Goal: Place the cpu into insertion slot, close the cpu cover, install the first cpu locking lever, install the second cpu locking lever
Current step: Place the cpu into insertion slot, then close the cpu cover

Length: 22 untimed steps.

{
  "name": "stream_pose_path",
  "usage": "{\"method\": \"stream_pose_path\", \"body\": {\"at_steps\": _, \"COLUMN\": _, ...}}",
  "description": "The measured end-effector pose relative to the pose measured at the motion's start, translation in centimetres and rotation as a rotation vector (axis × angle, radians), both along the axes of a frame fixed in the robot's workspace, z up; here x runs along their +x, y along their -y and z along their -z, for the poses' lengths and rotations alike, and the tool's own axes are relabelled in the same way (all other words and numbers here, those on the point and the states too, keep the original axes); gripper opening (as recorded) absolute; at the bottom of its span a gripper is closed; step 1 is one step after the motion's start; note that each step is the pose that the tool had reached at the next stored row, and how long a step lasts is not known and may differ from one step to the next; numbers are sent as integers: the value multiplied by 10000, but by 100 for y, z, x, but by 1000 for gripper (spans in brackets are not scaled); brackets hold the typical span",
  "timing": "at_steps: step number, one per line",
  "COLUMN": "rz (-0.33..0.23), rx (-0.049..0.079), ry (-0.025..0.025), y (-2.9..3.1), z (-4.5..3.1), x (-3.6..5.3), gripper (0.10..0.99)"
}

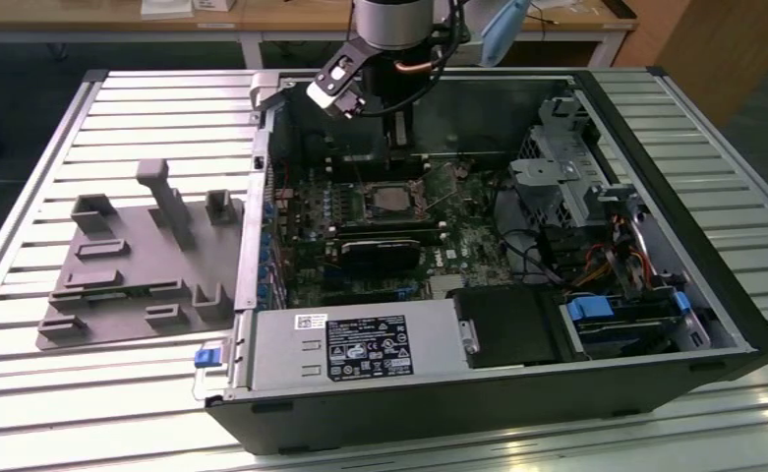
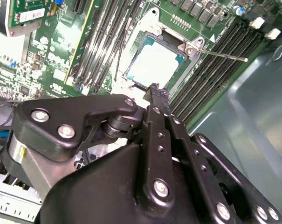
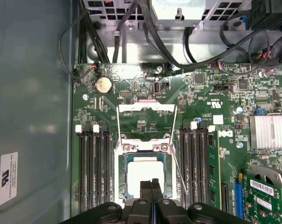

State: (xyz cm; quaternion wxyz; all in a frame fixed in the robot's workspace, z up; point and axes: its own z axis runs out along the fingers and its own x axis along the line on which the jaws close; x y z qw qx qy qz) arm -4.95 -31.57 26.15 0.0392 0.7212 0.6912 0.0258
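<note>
The cpu (image 3: 143, 170) sits in the insertion slot (image 3: 123, 183), pale top up, with green motherboard (image 3: 201, 93) all round. The cpu cover (image 3: 147, 107) is flipped back and lies open beyond the slot, off the chip. The pincer (image 3: 151, 183) is right at the chip's edge, fingers pressed together with nothing between them; whether it touches the chip I can't tell. A thin locking lever (image 2: 222, 56) juts out beside the slot. In the exterior view, the open computer case (image 1: 489, 413) stands on the slatted worktop (image 1: 95, 393), with a grey fixture tray (image 1: 135, 265) on the exterior view's left.

Exterior view looks down from high into the case (image 1: 489, 413). Both wrist views sit close above the board, sharing the cpu (image 3: 141, 170).
</note>
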Motion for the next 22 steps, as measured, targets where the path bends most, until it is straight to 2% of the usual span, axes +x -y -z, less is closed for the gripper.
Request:
{"method": "stream_pose_path", "body": {"at_steps": 13, "rz": -1, "rx": -28, "ry": 1, "y": 0, "z": -26, "x": 9, "gripper": 102}}
{"method": "stream_pose_path", "body": {"at_steps": 22, "rz": -1, "rx": -27, "ry": 1, "y": 0, "z": -26, "x": 208, "gripper": 102}}
